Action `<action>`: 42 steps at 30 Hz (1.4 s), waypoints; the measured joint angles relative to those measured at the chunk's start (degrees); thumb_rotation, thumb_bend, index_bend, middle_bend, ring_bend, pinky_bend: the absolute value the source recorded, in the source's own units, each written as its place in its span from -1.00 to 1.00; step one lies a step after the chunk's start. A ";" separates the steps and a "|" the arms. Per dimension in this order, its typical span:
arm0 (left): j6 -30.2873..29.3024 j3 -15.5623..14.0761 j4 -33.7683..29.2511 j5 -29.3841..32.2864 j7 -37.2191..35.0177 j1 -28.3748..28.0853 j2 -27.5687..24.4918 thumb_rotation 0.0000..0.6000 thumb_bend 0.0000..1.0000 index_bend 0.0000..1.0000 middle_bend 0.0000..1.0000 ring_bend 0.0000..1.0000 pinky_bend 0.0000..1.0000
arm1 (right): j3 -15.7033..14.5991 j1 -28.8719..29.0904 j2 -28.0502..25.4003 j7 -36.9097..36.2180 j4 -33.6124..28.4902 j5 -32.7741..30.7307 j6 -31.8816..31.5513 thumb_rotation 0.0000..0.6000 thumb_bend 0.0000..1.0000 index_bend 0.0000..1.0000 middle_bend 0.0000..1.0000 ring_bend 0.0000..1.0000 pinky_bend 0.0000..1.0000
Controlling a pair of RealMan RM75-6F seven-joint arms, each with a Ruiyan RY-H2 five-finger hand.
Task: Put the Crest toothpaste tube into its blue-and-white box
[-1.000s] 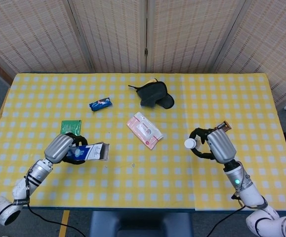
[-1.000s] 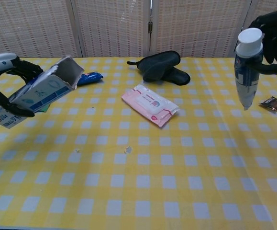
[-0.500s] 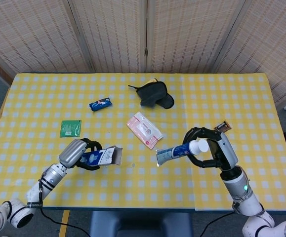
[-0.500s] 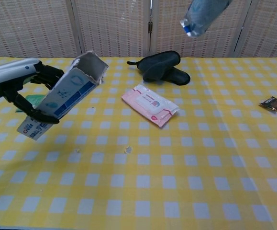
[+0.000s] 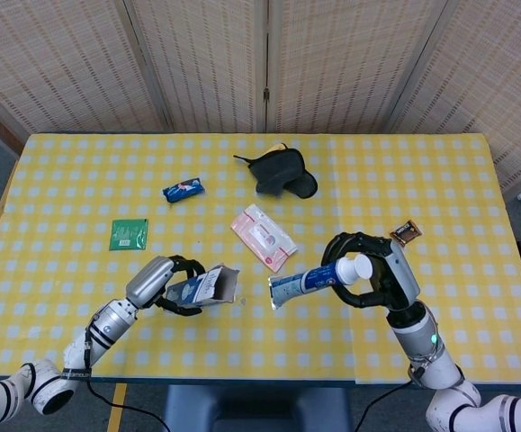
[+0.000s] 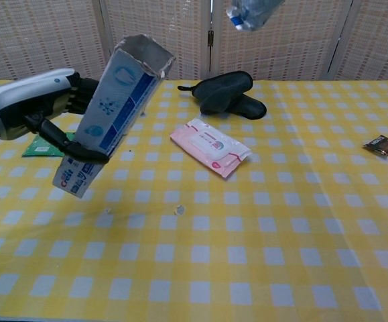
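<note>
My left hand [image 5: 163, 280] [image 6: 43, 107] grips the blue-and-white Crest box [image 5: 202, 287] [image 6: 110, 107] and holds it above the table, its open end tilted up and toward the right. My right hand [image 5: 377, 270] holds the Crest toothpaste tube [image 5: 307, 280] by its white-capped end, lying nearly level with its flat tail pointing left at the box's open end. A small gap separates tail and box. In the chest view only the tube's tail [image 6: 250, 12] shows at the top edge; the right hand is out of that frame.
On the yellow checked table [image 5: 422, 180] lie a pink-and-white wipes pack [image 5: 263, 237] [image 6: 210, 146], a black pouch [image 5: 281, 172] [image 6: 227, 94], a blue snack wrapper [image 5: 184, 189], a green card [image 5: 129, 234] and a small brown packet [image 5: 405, 233] [image 6: 382, 145].
Both hands have moved toward the middle. The box rose and tilted more upright with its mouth to the right. The tube swung from hanging down to level, and its tail moved left toward the box.
</note>
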State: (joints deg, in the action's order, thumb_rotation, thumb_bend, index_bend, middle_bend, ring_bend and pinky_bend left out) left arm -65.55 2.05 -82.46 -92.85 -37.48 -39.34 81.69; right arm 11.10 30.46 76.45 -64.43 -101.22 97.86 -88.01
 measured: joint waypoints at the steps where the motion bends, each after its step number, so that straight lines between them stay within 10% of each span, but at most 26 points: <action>1: 0.02 0.10 -0.34 0.09 0.01 -0.06 -0.01 1.00 -0.74 0.25 0.47 0.17 -0.16 | 0.23 0.23 0.38 0.12 0.32 -0.32 0.18 1.00 -0.24 0.64 0.44 0.28 0.37; 42: 1.95 3.20 -3.28 2.18 4.10 -3.42 7.57 1.00 -0.74 0.25 0.47 0.17 -0.16 | 2.36 5.73 0.52 -14.87 1.68 -8.16 10.68 1.00 -0.24 0.64 0.44 0.30 0.36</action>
State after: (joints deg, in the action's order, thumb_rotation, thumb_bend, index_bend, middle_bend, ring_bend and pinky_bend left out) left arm -63.60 5.25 -85.73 -90.67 -33.38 -42.76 89.26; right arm 13.46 36.19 76.97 -79.30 -99.54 89.70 -77.33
